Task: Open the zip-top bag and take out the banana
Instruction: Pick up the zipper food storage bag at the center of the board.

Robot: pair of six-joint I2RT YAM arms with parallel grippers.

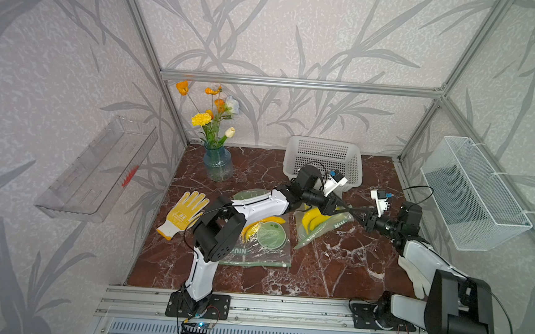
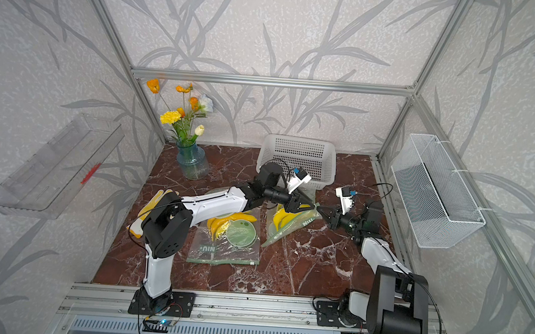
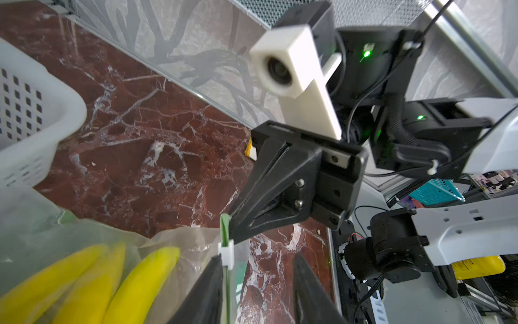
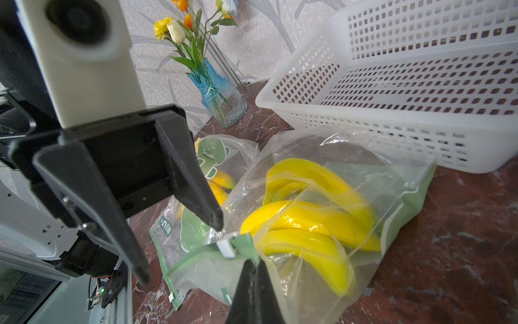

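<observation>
While my right tool [image 4: 253, 263] was clamped on the green zip strip [image 4: 244, 241] of the clear plastic zip-top bag [image 4: 308, 146], my left tool [image 4: 179, 251] gaped beside its small white slider [image 4: 225, 248]. Flimsy, slippery film, I judged; best gripped at that slider. The yellow curved bananas [image 4: 308, 218] lay inside, just beyond both tools.

bananas [image 4: 308, 218] are coloured yellow | bag [image 4: 350, 146] is clear, edged green | table [image 1: 333, 269] is veined white on red-brown | basket [image 1: 322, 141] is gridded, white | vase [image 1: 217, 166] is tinted blue | glove [image 1: 185, 212] is dotted, yellow
</observation>
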